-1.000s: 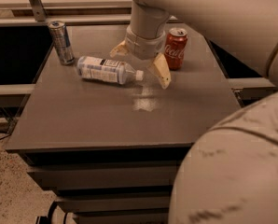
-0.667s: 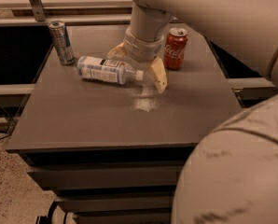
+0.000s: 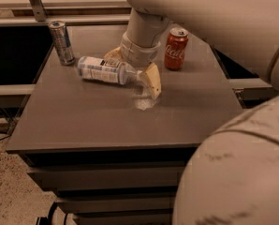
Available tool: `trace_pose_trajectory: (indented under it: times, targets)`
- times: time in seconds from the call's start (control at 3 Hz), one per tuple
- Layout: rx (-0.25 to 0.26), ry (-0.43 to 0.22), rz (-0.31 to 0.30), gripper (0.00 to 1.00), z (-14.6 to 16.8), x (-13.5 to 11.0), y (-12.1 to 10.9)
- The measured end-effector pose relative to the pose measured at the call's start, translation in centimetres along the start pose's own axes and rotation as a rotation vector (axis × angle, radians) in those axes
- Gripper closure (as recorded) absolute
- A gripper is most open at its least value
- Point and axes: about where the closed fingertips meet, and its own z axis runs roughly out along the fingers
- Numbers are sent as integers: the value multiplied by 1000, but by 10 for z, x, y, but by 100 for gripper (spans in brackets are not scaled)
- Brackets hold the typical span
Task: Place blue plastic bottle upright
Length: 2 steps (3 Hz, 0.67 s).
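Observation:
The blue plastic bottle (image 3: 101,70) lies on its side on the dark table (image 3: 92,121), with its cap end pointing right toward my gripper. My gripper (image 3: 132,69) hangs over the bottle's cap end, open. One cream fingertip (image 3: 152,81) is in front of the neck and the other (image 3: 112,55) is behind the bottle. The cap is partly hidden by the near finger. The jaws stand on either side of the bottle without closing on it.
A slim silver-blue can (image 3: 62,42) stands upright at the table's back left. A red Coca-Cola can (image 3: 176,48) stands upright just right of the gripper. My arm fills the upper right and lower right of the view. The table's front edge is near.
My gripper has moved slightly left and lower, so its fingers now straddle the bottle's cap end. The bottle and both cans have not moved.

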Motion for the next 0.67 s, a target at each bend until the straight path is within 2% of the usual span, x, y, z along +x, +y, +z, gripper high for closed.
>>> trace_pose_trajectory:
  times: [0.67]
  targets:
    - [-13,14,23,35,6,3,8]
